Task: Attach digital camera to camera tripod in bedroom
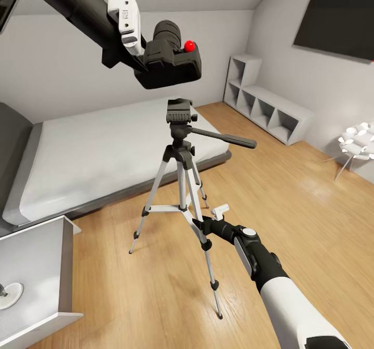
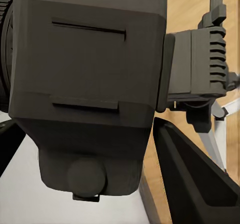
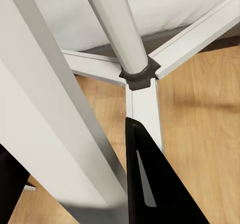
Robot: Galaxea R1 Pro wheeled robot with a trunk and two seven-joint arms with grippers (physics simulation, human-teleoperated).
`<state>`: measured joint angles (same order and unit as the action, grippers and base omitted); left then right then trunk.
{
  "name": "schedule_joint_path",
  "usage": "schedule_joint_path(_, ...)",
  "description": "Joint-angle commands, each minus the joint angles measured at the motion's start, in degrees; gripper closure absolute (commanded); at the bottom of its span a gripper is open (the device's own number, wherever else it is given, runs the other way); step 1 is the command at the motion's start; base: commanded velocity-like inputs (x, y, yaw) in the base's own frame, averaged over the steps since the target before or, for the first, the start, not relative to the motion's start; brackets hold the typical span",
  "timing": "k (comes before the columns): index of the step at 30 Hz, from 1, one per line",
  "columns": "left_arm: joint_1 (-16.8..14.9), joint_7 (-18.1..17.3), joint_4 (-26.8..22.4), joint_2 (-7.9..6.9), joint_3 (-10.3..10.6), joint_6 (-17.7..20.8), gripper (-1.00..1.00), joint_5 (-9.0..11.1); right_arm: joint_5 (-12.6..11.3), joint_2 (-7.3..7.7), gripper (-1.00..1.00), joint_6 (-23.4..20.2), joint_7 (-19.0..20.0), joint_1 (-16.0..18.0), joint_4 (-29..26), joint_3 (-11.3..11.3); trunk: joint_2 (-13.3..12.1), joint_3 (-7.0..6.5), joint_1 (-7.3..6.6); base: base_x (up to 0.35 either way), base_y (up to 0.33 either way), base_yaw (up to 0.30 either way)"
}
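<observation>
White sloped walls and a light wood floor (image 1: pixel 291 203) tell me I am in the bedroom, with the low bed (image 1: pixel 104 146) running behind my work and the white cube shelves (image 1: pixel 267 107) along the far wall. A dark panel (image 1: pixel 337 19) hangs above those shelves, a small white stool-like piece (image 1: pixel 356 144) sits to their right, and a grey cabinet (image 1: pixel 36 271) stands near my left side.

I judge this to be the attachment step itself. The camera tripod (image 1: pixel 182 183) stands on the floor between me and the bed, its black head and long handle on top. My left tool (image 1: pixel 136 57) is closed on the digital camera (image 1: pixel 171 63), holding it in the air just above the tripod head and a little to its left, not yet touching. From the left wrist view the head's ridged plate sits beside the camera body, apart from it.

My right tool (image 1: pixel 201 224) is at the near tripod leg, one finger either side of it in the right wrist view; whether it truly clamps the leg I cannot tell.

Next I would shift the camera over the plate and lower it squarely. The handle sticks out to the right, and nudging the head could tip the tripod.
</observation>
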<state>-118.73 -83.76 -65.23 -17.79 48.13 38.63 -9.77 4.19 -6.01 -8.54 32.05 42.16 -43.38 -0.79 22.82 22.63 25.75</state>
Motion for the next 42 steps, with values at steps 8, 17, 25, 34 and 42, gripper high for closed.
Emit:
schedule_joint_path(8, -0.1, -0.3, 6.3, 0.15, 0.4, 0.6, 1.00, 6.8, 2.3, -0.04, 1.00, -0.3, 0.2, 0.0, 0.1, 0.0, 0.1, 0.10, 0.03, 0.000, 0.000, 0.000)
schedule_joint_path(17, -0.1, -0.1, 10.1, 0.45, 2.6, 0.7, 1.00, 10.6, 2.3, 0.01, 1.00, -0.2, 0.2, 0.0, 0.1, 0.0, 0.1, 0.10, 0.03, 0.000, 0.000, 0.000)
schedule_joint_path(25, -0.1, 0.2, 10.4, 0.32, 3.0, 0.7, 1.00, 10.8, 2.2, 0.03, 1.00, -0.1, 0.2, 0.0, 0.1, 0.0, 0.1, 0.10, 0.03, 0.000, 0.000, 0.000)
schedule_joint_path(34, -0.2, 0.3, 10.4, 0.47, 3.5, 0.7, 1.00, 10.7, 2.2, 0.03, 1.00, 0.0, 0.2, 0.0, 0.1, 0.0, 0.1, 0.10, 0.03, 0.000, 0.000, 0.000)
schedule_joint_path(42, -0.2, 0.3, 9.9, 0.56, 3.6, 0.6, 1.00, 10.9, 2.1, 0.01, 1.00, 0.0, 0.2, 0.0, 0.1, 0.0, 0.1, 0.10, 0.03, 0.000, 0.000, 0.000)
